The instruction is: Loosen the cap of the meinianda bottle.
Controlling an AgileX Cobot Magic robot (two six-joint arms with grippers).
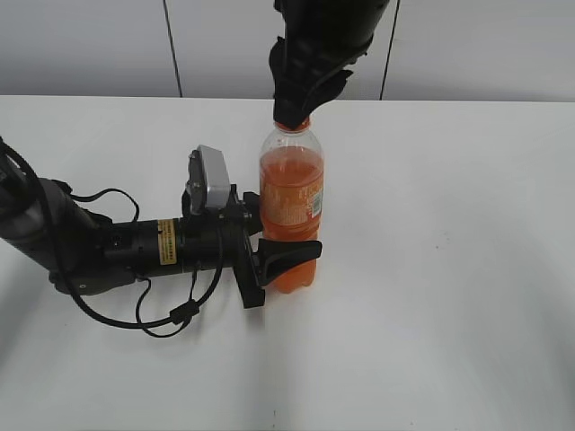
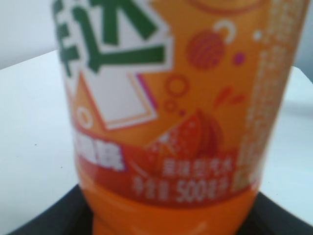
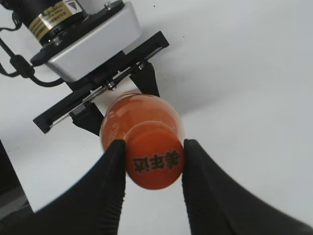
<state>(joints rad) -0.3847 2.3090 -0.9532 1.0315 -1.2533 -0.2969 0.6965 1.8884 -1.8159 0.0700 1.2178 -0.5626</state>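
Note:
The meinianda bottle point(image 1: 292, 202) stands upright on the white table, clear plastic with orange liquid and an orange label. My left gripper point(image 1: 283, 238) is shut on its lower body from the left; the left wrist view is filled by the blurred label point(image 2: 171, 112). My right gripper point(image 1: 292, 112) comes down from above and is shut on the orange cap point(image 3: 154, 161), both black fingers touching its sides. The cap's top carries dark printed characters. In the exterior view the cap is mostly hidden by the fingers.
The left arm point(image 1: 99, 247) lies low across the table's left with loose black cables point(image 1: 171, 314). Its silver wrist camera block point(image 3: 93, 41) sits close beside the bottle. White table point(image 1: 449, 269) extends to the right and front; a grey wall is behind.

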